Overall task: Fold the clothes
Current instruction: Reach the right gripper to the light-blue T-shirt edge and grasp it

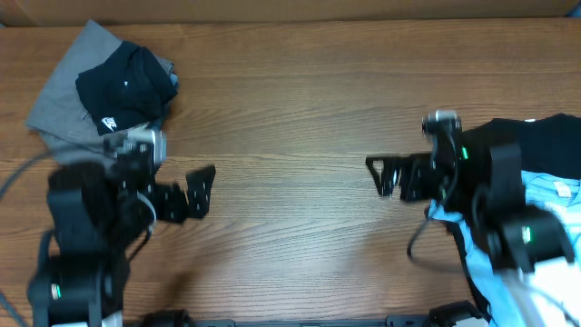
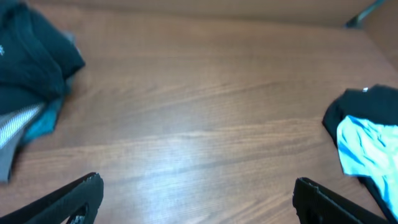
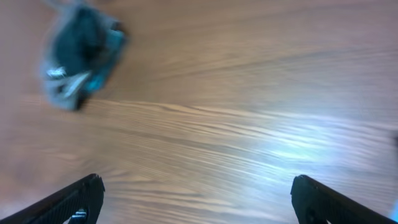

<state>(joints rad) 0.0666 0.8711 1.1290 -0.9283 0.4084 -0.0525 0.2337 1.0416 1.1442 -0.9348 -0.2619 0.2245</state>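
Observation:
A light blue T-shirt (image 1: 545, 238) lies crumpled at the right edge of the table, under my right arm, with a black one (image 1: 536, 136) against it. Both also show at the right of the left wrist view: the blue shirt (image 2: 370, 149) and the black shirt (image 2: 360, 102). At the far left a folded grey T-shirt (image 1: 64, 104) carries a folded black one (image 1: 127, 82). That stack also shows in the left wrist view (image 2: 31, 68) and, blurred, in the right wrist view (image 3: 81, 59). My left gripper (image 1: 200, 191) is open and empty over bare wood. My right gripper (image 1: 381, 174) is open and empty, pointing left.
The wooden table (image 1: 290, 118) stretches between the two piles. Cables (image 1: 422, 238) trail at the left (image 1: 18, 173) and under the right arm. The arm bases stand at the front edge.

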